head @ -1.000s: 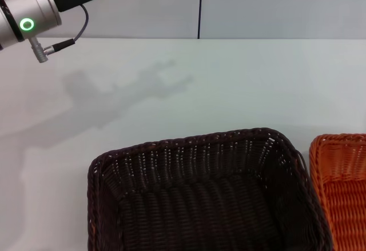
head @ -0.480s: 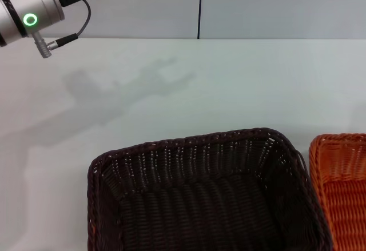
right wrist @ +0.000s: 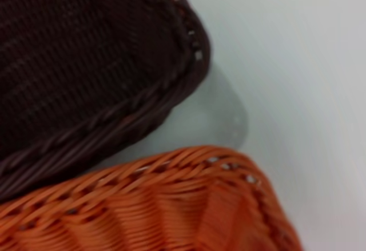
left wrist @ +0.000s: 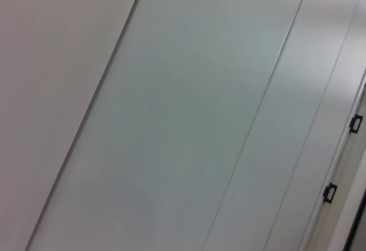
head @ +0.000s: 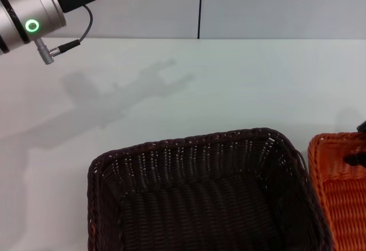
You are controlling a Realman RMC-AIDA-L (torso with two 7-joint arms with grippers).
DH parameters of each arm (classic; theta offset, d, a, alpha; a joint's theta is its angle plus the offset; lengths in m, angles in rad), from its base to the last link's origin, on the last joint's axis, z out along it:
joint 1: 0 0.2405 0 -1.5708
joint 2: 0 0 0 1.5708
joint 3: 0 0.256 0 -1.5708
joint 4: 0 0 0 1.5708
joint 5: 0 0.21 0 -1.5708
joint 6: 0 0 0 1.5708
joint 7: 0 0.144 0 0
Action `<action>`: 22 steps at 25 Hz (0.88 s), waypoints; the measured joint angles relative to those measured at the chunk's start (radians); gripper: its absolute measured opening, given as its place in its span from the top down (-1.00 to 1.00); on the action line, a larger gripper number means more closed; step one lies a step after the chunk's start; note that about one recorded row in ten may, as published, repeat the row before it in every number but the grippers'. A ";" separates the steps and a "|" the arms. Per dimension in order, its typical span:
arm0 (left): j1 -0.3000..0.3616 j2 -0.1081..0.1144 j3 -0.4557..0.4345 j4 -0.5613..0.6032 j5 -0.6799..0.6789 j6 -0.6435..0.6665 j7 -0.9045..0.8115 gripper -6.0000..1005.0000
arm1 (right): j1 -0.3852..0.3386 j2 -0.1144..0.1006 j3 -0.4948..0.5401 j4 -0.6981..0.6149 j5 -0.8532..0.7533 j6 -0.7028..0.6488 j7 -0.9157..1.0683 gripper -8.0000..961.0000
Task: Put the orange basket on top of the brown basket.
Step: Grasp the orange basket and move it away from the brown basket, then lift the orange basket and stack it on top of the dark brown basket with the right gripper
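Note:
The brown basket (head: pixel 206 196) sits on the white table at the near centre, open side up and empty. The orange basket (head: pixel 340 194) stands just right of it, cut off by the right edge of the head view. A dark part of my right gripper (head: pixel 358 155) shows at that edge over the orange basket's far rim. The right wrist view shows a corner of the orange basket (right wrist: pixel 148 205) close to a corner of the brown basket (right wrist: pixel 86 62), with a strip of table between them. My left arm (head: pixel 31 11) is raised at the far left, its gripper partly out of view.
The white table (head: pixel 229 85) stretches behind the baskets to a pale wall. The left arm's shadow (head: pixel 126 91) lies on the table. The left wrist view shows pale panels (left wrist: pixel 183 114) and two small black fittings at the right.
A dark part of my right gripper has come into view at the right edge over the orange basket's rim. The left arm has shifted only slightly.

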 joint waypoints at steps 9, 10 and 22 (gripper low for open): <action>-0.014 0.001 -0.004 0.034 -0.002 0.002 0.014 -0.72 | -0.051 -0.104 0.120 0.000 -0.002 -0.185 -0.004 0.57; -0.016 0.002 -0.006 0.038 -0.002 0.002 0.014 -0.72 | -0.063 -0.122 0.147 0.001 -0.005 -0.200 -0.004 0.58; -0.030 0.004 -0.008 0.055 -0.002 0.025 0.021 -0.72 | -0.187 -0.262 0.636 -0.001 -0.019 -0.204 -0.024 0.68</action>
